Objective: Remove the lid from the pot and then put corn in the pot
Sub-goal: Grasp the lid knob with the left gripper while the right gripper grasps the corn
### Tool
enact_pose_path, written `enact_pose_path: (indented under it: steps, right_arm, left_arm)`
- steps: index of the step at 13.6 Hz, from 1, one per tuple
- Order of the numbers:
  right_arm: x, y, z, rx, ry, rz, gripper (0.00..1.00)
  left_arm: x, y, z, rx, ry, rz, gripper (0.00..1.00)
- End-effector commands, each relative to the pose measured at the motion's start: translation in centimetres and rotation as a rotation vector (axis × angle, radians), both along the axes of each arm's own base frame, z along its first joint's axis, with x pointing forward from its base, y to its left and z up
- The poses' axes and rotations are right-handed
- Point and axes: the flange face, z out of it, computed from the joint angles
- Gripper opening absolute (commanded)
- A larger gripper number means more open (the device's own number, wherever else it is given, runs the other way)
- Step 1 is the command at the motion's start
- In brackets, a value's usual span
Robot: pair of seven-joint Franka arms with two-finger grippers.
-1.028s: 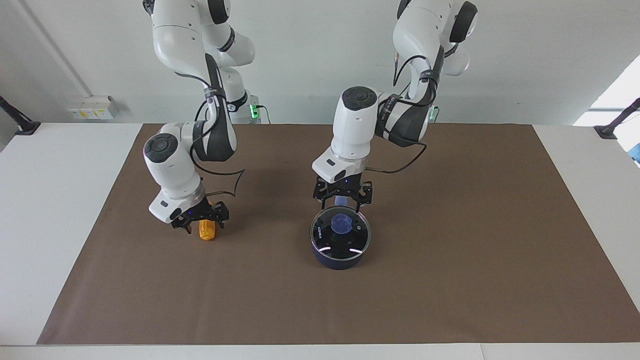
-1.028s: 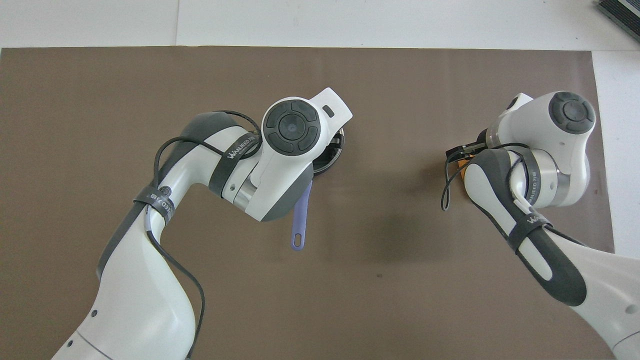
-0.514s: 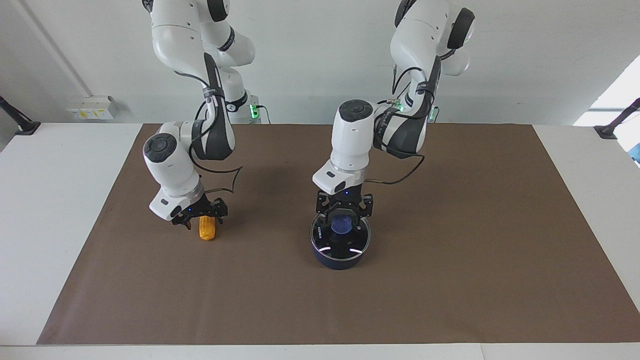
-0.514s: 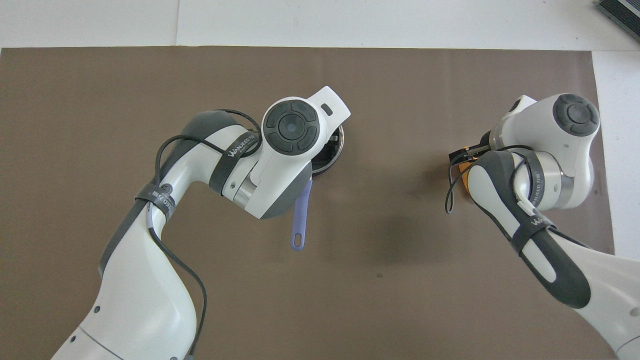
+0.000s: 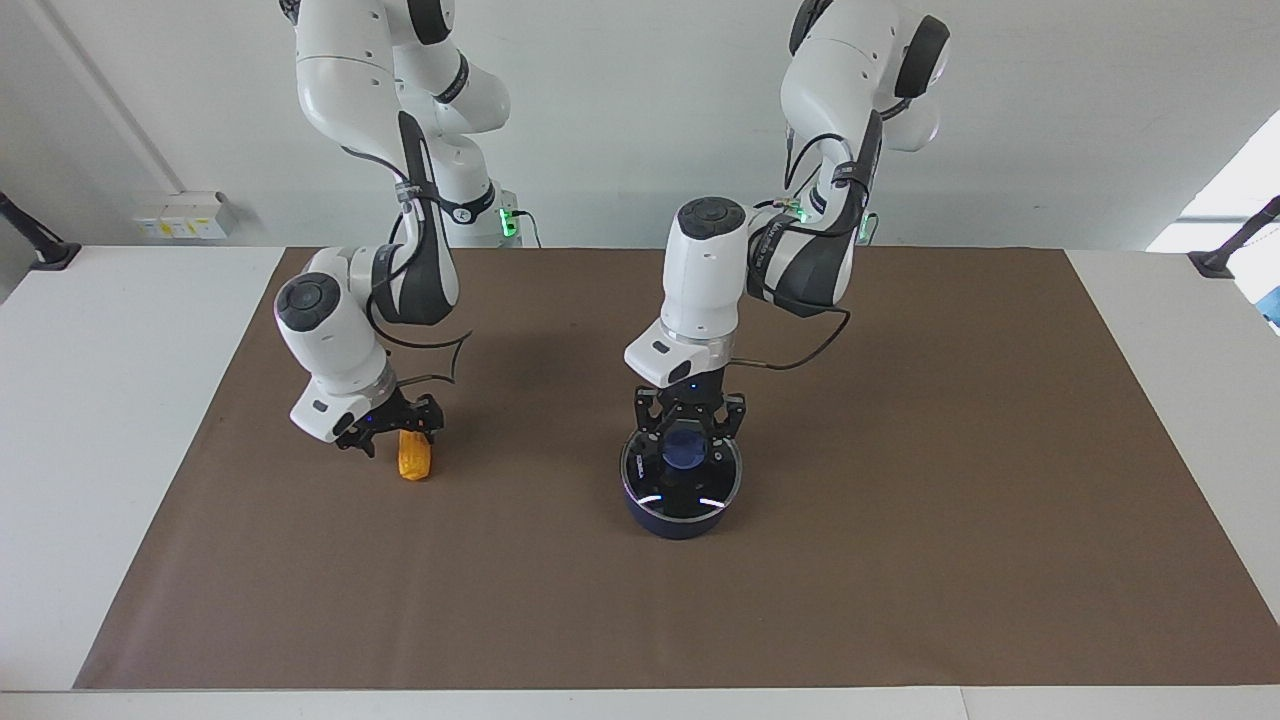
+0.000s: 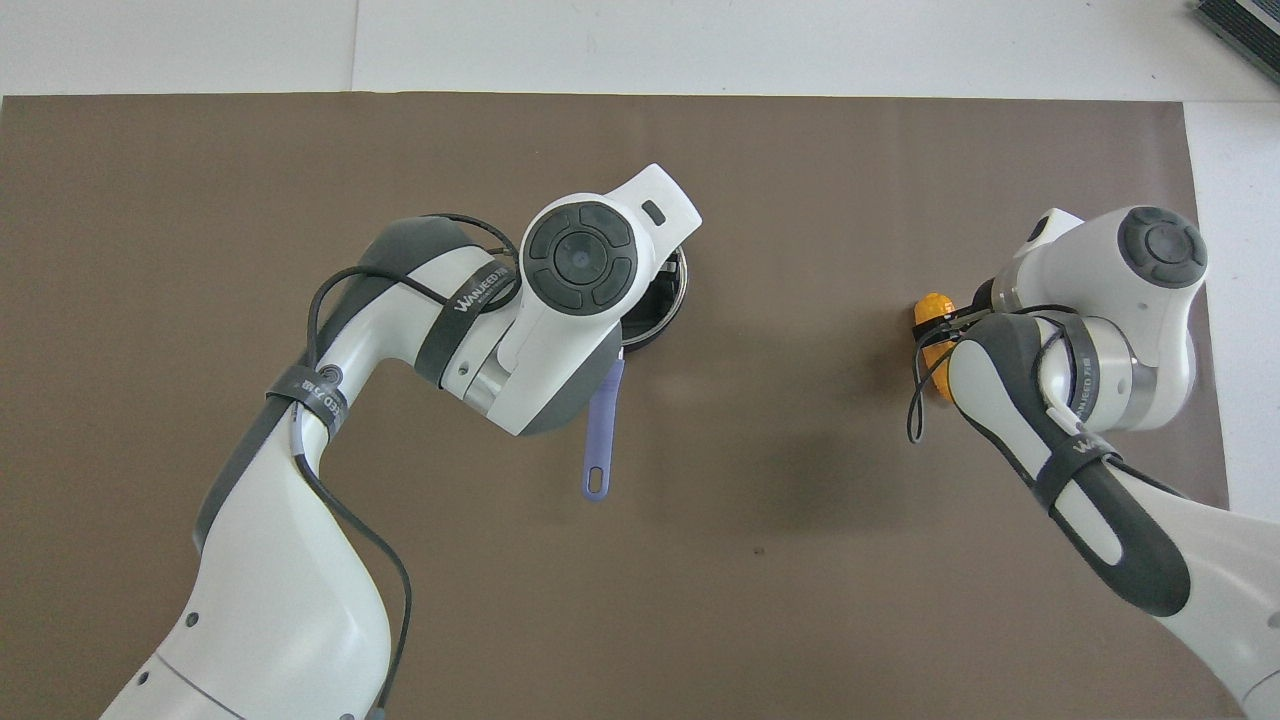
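Brown mat (image 5: 900, 500) over a white table (image 5: 100, 400), filling the middle and lower frame of the facing view.

Pot (image 5: 675, 522) just below the centre of that frame, upright on the mat. Lid (image 5: 680, 485) seated flat on its rim, not yet lifted. Blue knob (image 5: 685, 450) at the lid's middle, partly framed by black gripper parts.

Left gripper (image 5: 688, 432) down at the knob, pointing straight down, wrist right above the pot. Whether clenched on the knob or released: cannot tell from either view.

In the overhead view, near frame centre, only a sliver of the lid (image 6: 668, 300) showing past the left wrist. Blue handle of the pot (image 6: 604, 430) running down the frame toward the robots, hole at its end, lying free with nothing touching it.

Corn (image 5: 414, 463) on the mat toward the right arm's end of the table, at about the same height in the facing frame as the pot and well apart from it. Lies lengthwise, one end toward the robots.

Right gripper (image 5: 390, 438) low at the corn's robot-side end, tilted. Grasping or released: cannot tell. In the overhead view, corn (image 6: 934, 308) peeking out at mid-height right of the frame's centre, the rest covered by the right arm.
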Motion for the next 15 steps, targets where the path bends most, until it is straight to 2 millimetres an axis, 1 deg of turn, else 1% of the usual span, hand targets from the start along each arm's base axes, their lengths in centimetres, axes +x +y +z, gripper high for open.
enact_pose_path:
  steps: [1, 2, 3, 4, 6, 8, 9, 10, 11, 12, 13, 14, 15]
  right_arm:
    - [0.0, 0.3, -0.8, -0.003, -0.018, -0.001, 0.87]
    - [0.0, 0.3, -0.8, -0.004, -0.018, 0.005, 0.63]
    - [0.0, 0.3, -0.8, -0.003, -0.017, -0.003, 0.28]
    - [0.0, 0.4, -0.8, -0.002, -0.015, -0.014, 0.0]
    - [0.2, 0.3, -0.5, -0.003, -0.013, -0.095, 0.0]
    - [0.3, 0.4, -0.2, -0.003, -0.015, -0.1, 0.0]
    - [0.5, 0.3, 0.2, -0.003, -0.015, -0.101, 0.0]
    - [0.9, 0.2, 1.2, -0.003, -0.013, -0.104, 0.0]
    - [1.1, 0.2, 2.6, -0.003, -0.001, -0.109, 0.0]
    - [1.4, 0.2, 4.8, -0.003, 0.002, -0.109, 0.0]
    - [1.7, 0.3, 6.5, -0.002, 0.005, -0.114, 0.0]
    - [1.8, 0.3, 8.1, -0.001, -0.001, -0.125, 0.0]
    - [1.6, 0.8, 9.4, 0.002, -0.005, -0.126, 0.0]
  left_arm:
    - [0.5, -0.1, 0.0, 0.05, -0.058, -0.019, 0.28]
    - [0.6, -0.1, 0.1, 0.048, -0.065, -0.02, 0.27]
    - [0.6, -0.3, 0.2, 0.041, -0.073, -0.023, 0.26]
    - [0.7, -0.2, 0.4, 0.036, -0.079, -0.023, 0.25]
    - [0.7, -0.1, 1.1, 0.03, -0.087, -0.025, 0.24]
    - [0.6, 0.2, 2.3, 0.018, -0.091, -0.019, 0.23]
    - [0.4, 0.2, 3.4, 0.01, -0.102, -0.022, 0.21]
    - [0.1, 0.2, 4.3, 0.008, -0.107, -0.025, 0.2]
    - [0.0, 0.4, 5.0, 0.004, -0.112, -0.024, 0.2]
    - [-0.2, 0.5, 5.8, -0.002, -0.118, -0.022, 0.2]
    - [-0.4, 0.8, 6.5, -0.005, -0.123, -0.023, 0.18]
    - [-0.2, 1.7, 7.0, -0.002, -0.122, -0.013, 0.16]
    - [-0.1, 3.1, 7.5, 0.011, -0.119, -0.012, 0.12]
